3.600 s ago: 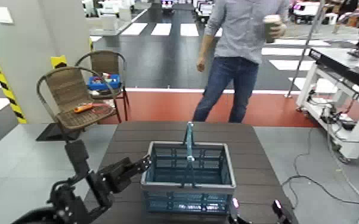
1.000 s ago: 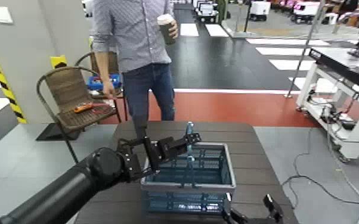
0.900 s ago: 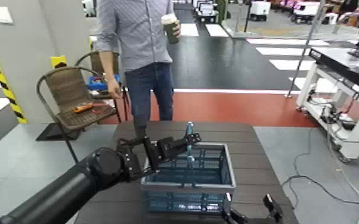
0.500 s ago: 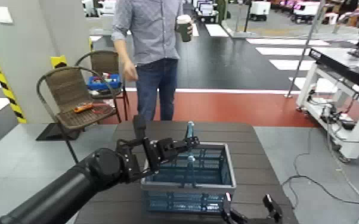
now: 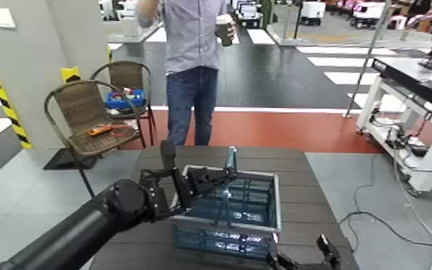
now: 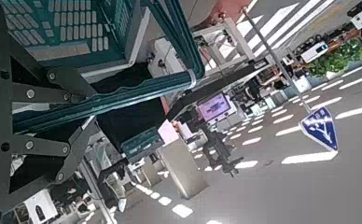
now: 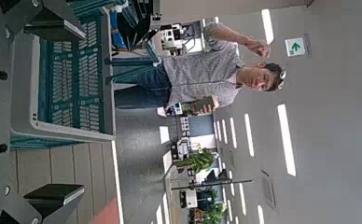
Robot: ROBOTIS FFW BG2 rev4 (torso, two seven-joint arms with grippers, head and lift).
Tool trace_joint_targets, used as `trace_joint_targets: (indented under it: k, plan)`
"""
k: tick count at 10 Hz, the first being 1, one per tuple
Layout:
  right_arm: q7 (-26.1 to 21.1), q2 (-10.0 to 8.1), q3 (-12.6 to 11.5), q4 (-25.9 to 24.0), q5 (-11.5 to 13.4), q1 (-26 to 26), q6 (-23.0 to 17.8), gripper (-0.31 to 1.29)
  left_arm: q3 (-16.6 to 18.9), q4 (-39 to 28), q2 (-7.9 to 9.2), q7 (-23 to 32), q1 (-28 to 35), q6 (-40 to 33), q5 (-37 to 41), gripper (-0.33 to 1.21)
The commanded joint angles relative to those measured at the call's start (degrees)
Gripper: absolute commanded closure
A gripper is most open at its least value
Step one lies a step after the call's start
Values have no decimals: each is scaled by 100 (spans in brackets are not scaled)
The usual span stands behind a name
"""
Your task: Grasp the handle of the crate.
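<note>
Fingers (image 5: 217,174) of your left gripper (image 5: 229,173) are clamped on the teal handle (image 5: 225,207), upright near the centre of the frame. Below them the crate (image 5: 277,208) sits on the brown table (image 5: 308,194). Your right gripper (image 5: 298,241) waits at lower right, its fingers well apart.

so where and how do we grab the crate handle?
I'd take the upright bar of the handle, above the crate's rim, coming in from the robot's left, fingers across the thin bar. It arches up clear of the basket and shows edge-on to the head. Left end effector is closed on it there; right one waits by the near right corner.
</note>
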Motion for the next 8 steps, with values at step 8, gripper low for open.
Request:
trace_joint_targets:
  k: [8]
  plan:
    - [-88, 69, -135, -70, 58, 128, -37, 15, 1675, -2967, 597, 1205, 1991, 908, -9, 120]
